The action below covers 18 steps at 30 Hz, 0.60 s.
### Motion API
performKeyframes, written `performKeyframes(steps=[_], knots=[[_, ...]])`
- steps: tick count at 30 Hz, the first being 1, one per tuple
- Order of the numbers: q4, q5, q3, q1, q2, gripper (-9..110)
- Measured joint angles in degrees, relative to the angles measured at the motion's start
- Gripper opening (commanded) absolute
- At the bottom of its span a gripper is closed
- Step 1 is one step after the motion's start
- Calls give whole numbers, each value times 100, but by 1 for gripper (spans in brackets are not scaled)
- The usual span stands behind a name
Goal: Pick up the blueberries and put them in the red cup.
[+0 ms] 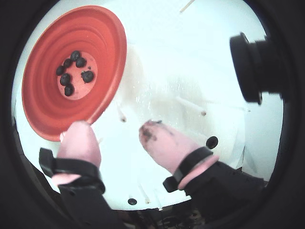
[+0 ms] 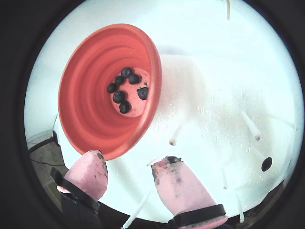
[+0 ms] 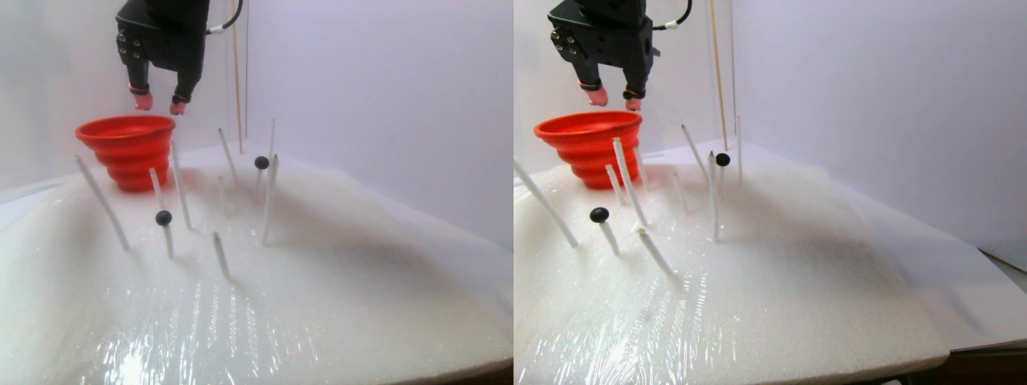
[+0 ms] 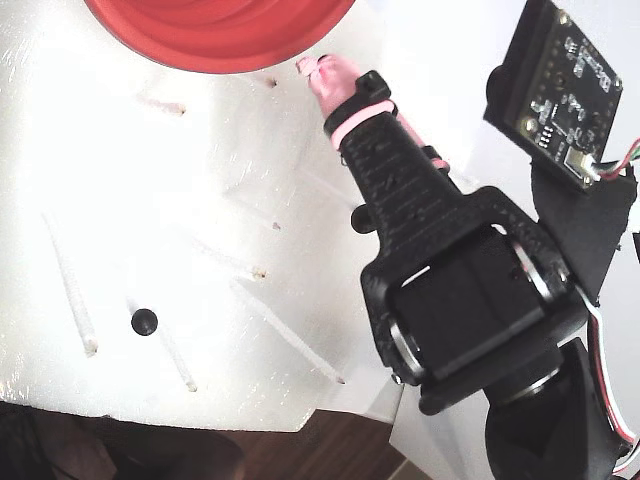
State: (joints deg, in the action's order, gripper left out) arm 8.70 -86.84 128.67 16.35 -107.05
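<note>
Gripper (image 1: pixel 116 130) spread, pink-capped fingertips (image 2: pixel 174 177) apart with nothing between them; dark smears on the pads. It hangs above and just beside the rim of the red cup (image 1: pixel 102 52), as the stereo pair view shows.

Cup holds a cluster of blueberries (image 2: pixel 125 89) at its bottom, about six counted in both wrist views. Two more berries are not yet picked: each sits atop a thin white stick, one near the front (image 3: pixel 163 217), one further back (image 3: pixel 261 162), both well apart from the cup.

Judgement: a drop looks just done; the step in hand is going for the next berry. That calls for swinging away from the cup, lowering the open fingers around a perched berry, and closing gently so the stick is not knocked aside.

Surface: white foam slab (image 3: pixel 337 305) under glossy film, stuck with slanted white sticks (image 3: pixel 100 200), several bare. Plain pale walls behind.
</note>
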Motion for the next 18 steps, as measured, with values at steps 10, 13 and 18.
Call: performKeyframes(steps=[10, 13, 18], knots=[[-457, -149, 141, -246, -589, 18], [-519, -193, 193, -299, -624, 18], [-721, -281, 255, -483, -729, 18]])
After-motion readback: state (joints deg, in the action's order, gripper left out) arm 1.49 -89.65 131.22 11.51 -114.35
